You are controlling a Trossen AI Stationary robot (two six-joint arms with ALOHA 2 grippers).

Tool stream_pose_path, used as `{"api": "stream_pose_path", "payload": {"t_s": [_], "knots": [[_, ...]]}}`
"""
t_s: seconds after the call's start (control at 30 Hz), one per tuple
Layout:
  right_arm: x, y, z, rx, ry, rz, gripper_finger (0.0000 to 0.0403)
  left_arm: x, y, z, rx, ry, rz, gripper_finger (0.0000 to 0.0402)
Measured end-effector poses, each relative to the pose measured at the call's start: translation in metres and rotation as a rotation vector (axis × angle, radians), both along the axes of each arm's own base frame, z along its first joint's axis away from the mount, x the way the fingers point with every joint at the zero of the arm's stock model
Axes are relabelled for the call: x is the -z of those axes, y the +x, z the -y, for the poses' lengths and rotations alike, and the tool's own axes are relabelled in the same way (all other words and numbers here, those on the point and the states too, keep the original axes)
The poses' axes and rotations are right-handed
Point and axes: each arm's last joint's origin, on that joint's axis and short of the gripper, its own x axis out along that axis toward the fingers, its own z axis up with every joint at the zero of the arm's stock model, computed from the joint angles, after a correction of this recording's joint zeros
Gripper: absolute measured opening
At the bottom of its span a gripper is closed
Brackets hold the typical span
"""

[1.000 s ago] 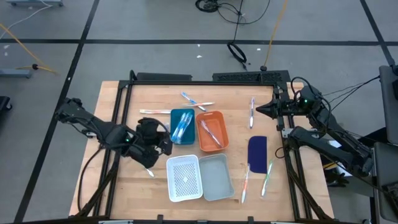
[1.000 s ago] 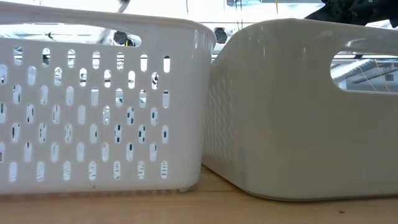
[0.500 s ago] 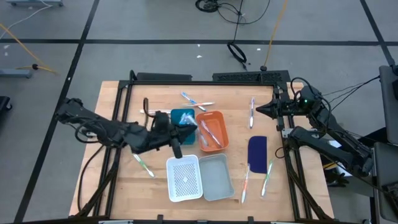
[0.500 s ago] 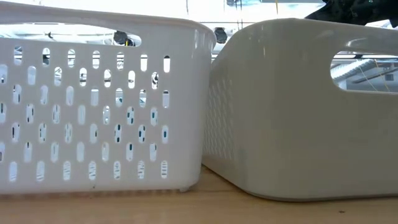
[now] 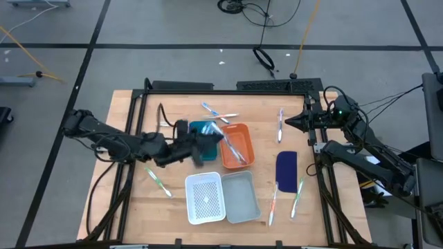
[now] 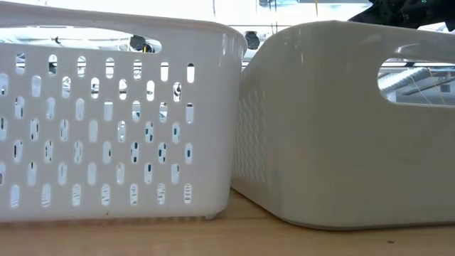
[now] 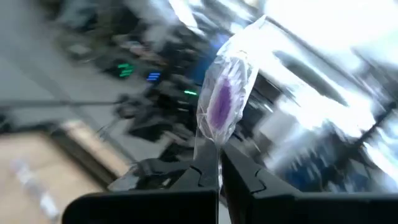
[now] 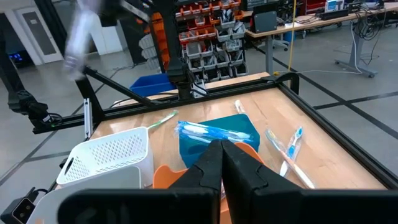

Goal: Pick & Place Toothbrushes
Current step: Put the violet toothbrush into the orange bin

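- Your left gripper sits over the blue tray, beside the orange tray. In the left wrist view its fingers are clenched on a wrapped toothbrush: clear crinkled film over a purple-pink head, standing up out of the pinch.
- Your right gripper waits at the table's right edge, fingers pressed together on nothing.
- Blue tray: rigid plastic, holding several blue-accented brushes.
- Orange tray: glossy plastic, with a pale brush lying slantwise inside.
- Loose brushes on the wooden tabletop: a green-tipped one near the left side, crossed ones at the far edge, one near the right gripper, and orange and green ones beside the dark blue flat piece.
- White basket: slotted oblong perforations in its wall. Just beside it is the grey bin, smooth-walled with a cut-out handle.
- No legible writing.
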Motion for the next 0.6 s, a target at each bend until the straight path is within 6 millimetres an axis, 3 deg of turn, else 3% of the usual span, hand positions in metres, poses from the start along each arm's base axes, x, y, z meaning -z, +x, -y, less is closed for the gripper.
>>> {"api": "stream_pose_path", "payload": {"t_s": [0.2,0.4,0.6], "knots": [[0.000,0.000,0.000,0.000,0.001,0.000,0.0000,0.026,0.006,-0.035,-0.262,-0.437,-0.048,0.0000],[0.000,0.000,0.000,-0.001,0.001,0.000,0.0000,0.044,0.019,-0.072,-0.299,-0.585,-0.077,0.0000],[0.000,0.000,0.000,-0.001,-0.003,-0.002,0.0000,0.067,0.049,-0.094,-0.260,-0.764,-0.225,0.0000]]}}
